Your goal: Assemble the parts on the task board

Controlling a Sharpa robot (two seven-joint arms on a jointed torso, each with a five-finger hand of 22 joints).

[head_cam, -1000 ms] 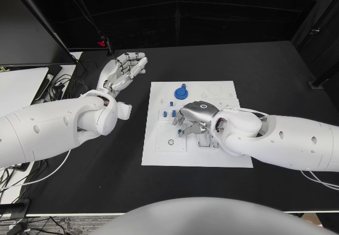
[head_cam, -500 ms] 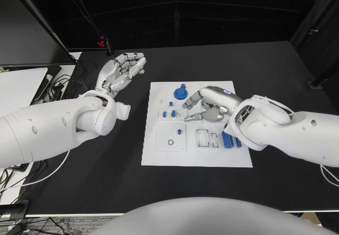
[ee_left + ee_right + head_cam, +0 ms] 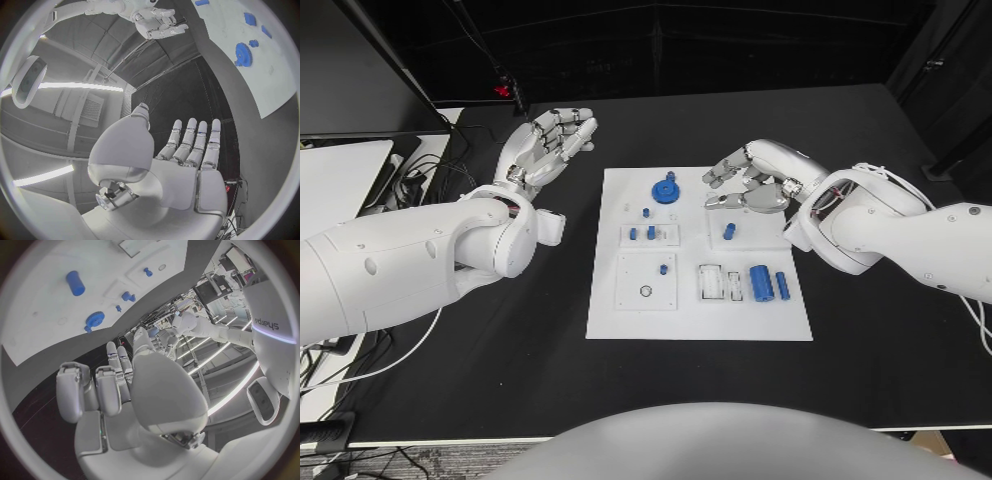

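Left hand (image 3: pixel 548 140) lies off the board, over the black table (image 3: pixel 473 400) just beyond the task board's (image 3: pixel 625 325) far-left corner; fingers straight and spread, palm bare, holding nothing. The left wrist view confirms this: flat open palm (image 3: pixel 169 165), nothing in it. Nearest that hand on the board is the blue gear part (image 3: pixel 668 190), seated near the far edge, a knob standing up from it. Toward the robot from the gear, small blue pegs (image 3: pixel 642 234) stand in a framed recess, and one more small blue piece (image 3: pixel 664 269) sits in the square plate below, beside a dark ring (image 3: pixel 646 291). Moving right, a short blue peg (image 3: pixel 728 231) lies just below the right hand, its long axis running roughly away from the robot. Further toward the robot, a larger blue cylinder (image 3: pixel 760 282) and a slim blue bar (image 3: pixel 782 287) lie side by side, long axes parallel, next to two empty outlined slots (image 3: pixel 713 283). Right hand (image 3: pixel 759 180) hovers above the board's far-right corner, fingers curled partway in; cannot make out any part held in it. Judgement: assembly partway, with gear and pegs seemingly placed, while the slots are unfilled and the cylinder and bar look loose.
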